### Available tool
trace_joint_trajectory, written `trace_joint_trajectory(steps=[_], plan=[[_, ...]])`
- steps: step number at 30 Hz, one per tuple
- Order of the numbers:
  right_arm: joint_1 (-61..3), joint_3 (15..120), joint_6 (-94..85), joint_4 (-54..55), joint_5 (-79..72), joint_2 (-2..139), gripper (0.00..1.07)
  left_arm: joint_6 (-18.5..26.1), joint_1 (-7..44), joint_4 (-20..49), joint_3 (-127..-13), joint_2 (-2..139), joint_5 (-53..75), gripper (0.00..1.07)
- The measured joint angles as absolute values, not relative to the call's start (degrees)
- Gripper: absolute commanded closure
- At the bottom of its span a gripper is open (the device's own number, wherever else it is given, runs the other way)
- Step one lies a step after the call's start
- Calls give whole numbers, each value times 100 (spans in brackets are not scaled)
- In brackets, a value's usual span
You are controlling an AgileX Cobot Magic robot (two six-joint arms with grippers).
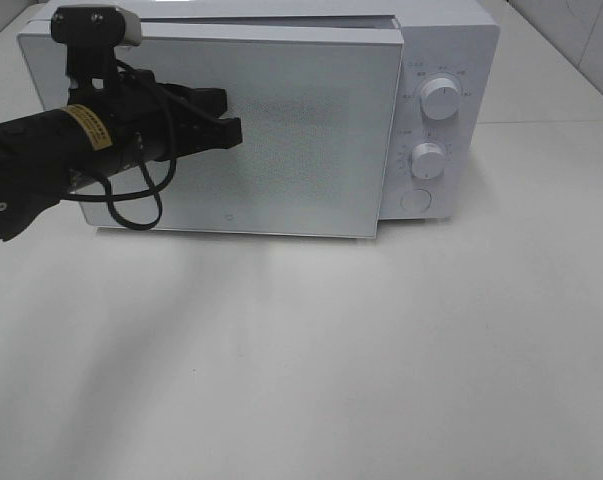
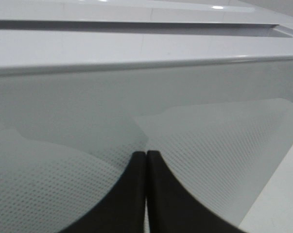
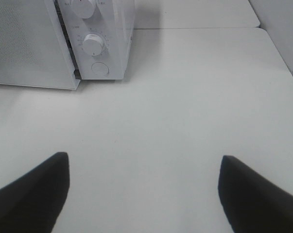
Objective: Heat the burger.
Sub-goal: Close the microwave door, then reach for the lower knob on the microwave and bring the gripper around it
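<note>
left claw closed, empty, tips at the microwave door, contact unclear. right claw open over the desk, its fingers cropped. burger not visible: the door's dotted glass hides the inside.

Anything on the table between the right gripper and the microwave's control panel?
No: in the right wrist view only bare white table lies between the open right gripper and the microwave's control panel.
</note>
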State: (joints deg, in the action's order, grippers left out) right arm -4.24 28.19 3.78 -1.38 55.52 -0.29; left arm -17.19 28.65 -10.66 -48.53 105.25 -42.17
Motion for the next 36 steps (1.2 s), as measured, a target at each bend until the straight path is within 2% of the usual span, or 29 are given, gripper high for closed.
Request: trace_joint_trajectory(steps=[15,36], plan=[[-424,2819,378,-138,5552,-29,33,-1507,3335,-1106,-5907,11070,-3592,107],[-424,2819,378,-132,5552,-29,33,-1450,3552,-1278,-6778,11568,-3323,107]])
